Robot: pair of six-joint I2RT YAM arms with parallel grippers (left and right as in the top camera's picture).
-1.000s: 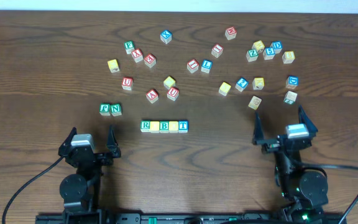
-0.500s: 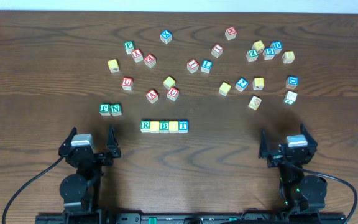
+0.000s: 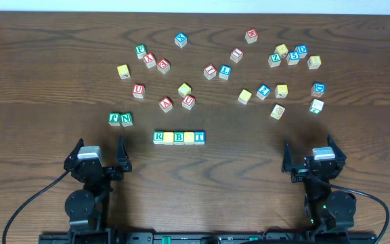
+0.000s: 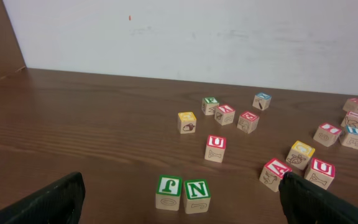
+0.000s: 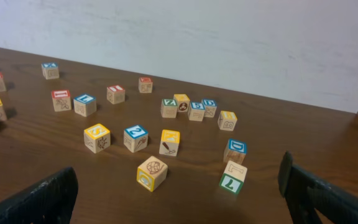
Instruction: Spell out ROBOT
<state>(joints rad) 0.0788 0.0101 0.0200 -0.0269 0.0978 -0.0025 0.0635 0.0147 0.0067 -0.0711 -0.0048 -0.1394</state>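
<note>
ROBOT row lies with its five cubes touching, long axis 9-to-3 o'clock, about 3 o'clock from the nearer left gripper and 9 o'clock from the right gripper; both jaws spread wide, empty.

Green J cube and N cube sit apparently touching on the table.

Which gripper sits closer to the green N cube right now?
Left. The left gripper sits just in front of the green N cube, slightly to its left; the right gripper is far off to its right.
</note>
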